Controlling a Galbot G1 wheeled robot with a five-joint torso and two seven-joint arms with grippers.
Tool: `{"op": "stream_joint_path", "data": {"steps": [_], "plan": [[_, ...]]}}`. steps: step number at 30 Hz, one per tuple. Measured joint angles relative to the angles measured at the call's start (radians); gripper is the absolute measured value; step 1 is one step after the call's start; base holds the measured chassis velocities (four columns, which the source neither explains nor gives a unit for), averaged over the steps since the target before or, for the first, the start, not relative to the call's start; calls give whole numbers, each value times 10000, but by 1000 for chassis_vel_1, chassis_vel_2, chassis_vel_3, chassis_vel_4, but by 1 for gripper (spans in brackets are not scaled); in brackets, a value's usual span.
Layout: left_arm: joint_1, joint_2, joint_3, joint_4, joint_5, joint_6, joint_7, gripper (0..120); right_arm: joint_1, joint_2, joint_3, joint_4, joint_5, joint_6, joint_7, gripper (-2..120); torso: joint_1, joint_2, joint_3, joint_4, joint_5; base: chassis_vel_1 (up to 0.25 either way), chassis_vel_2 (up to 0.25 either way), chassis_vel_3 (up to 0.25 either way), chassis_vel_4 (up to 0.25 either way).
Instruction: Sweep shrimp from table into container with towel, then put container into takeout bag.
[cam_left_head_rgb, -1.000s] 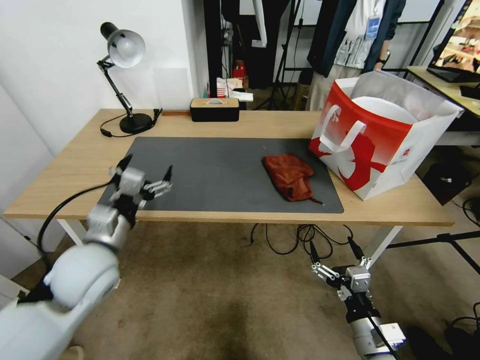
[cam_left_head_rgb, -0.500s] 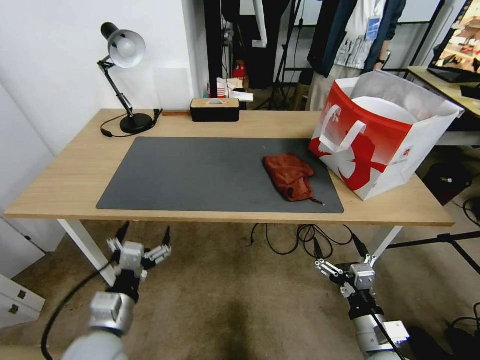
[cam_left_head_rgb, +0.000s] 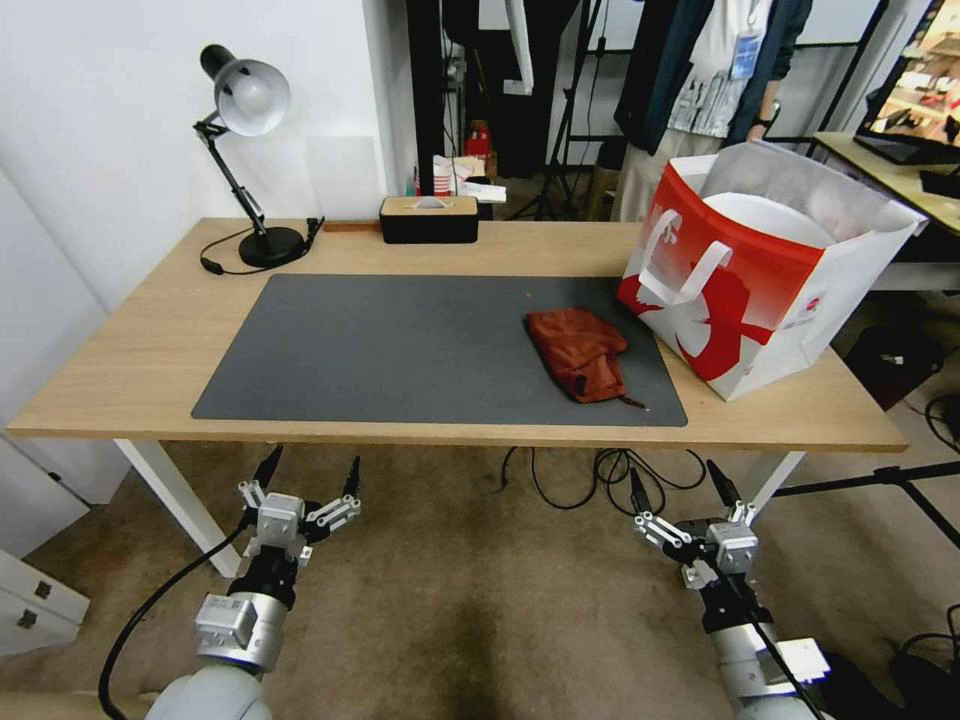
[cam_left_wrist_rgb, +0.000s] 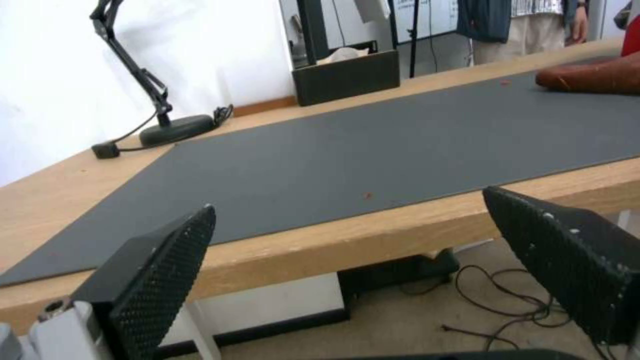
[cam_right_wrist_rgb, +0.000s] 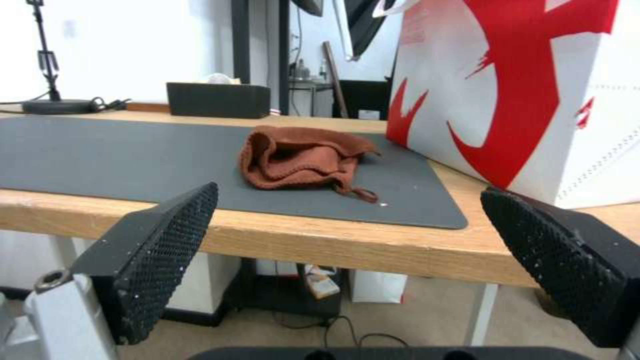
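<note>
**Both grippers low before the table, container in the bag**

The left gripper (cam_left_head_rgb: 308, 478) hangs below the front edge of the wide light wood table (cam_left_head_rgb: 130, 350), its two black fingers spread wide with nothing between them. The right gripper (cam_left_head_rgb: 682, 488) hangs at a like height below the same edge, well apart from the left one, its fingers also spread wide and empty.

Above and beyond the right gripper, the small rust-brown cloth towel (cam_left_head_rgb: 581, 353) lies crumpled on the large dark grey rectangular mat (cam_left_head_rgb: 400, 350), near the mat's far-right part, with a loose thread trailing toward the mat's front edge. In the right wrist view the towel (cam_right_wrist_rgb: 300, 159) sits straight ahead between the two spread fingers, up on the table top.

Just beyond the towel and farther out from the right gripper stands the large red and white paper takeout bag (cam_left_head_rgb: 740, 300), upright on the table, its flat white loop handle hanging on the printed front. The round white container (cam_left_head_rgb: 770, 215) sits inside it, only its rim and upper wall visible over the bag's edge.

Ahead of the left gripper a tiny red-orange speck of shrimp (cam_left_wrist_rgb: 367, 195) lies on the mat near its front edge; another speck (cam_left_wrist_rgb: 505, 82) lies far across the mat, close to the towel.
</note>
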Motion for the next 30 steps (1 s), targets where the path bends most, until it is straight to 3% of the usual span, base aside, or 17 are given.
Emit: {"op": "stream_joint_path", "data": {"steps": [5, 30], "plan": [[-276, 4, 127, 149, -134, -54, -43, 100, 12, -48, -2, -32, 24, -93, -110, 100, 0, 0, 0, -2, 0, 0, 0, 0, 0], [-306, 21, 146, 156, -155, -33, -88, 100, 12, -43, -11, -40, 9, -120, -110, 100, 0, 0, 0, -1, 1, 0, 0, 0, 0]]}}
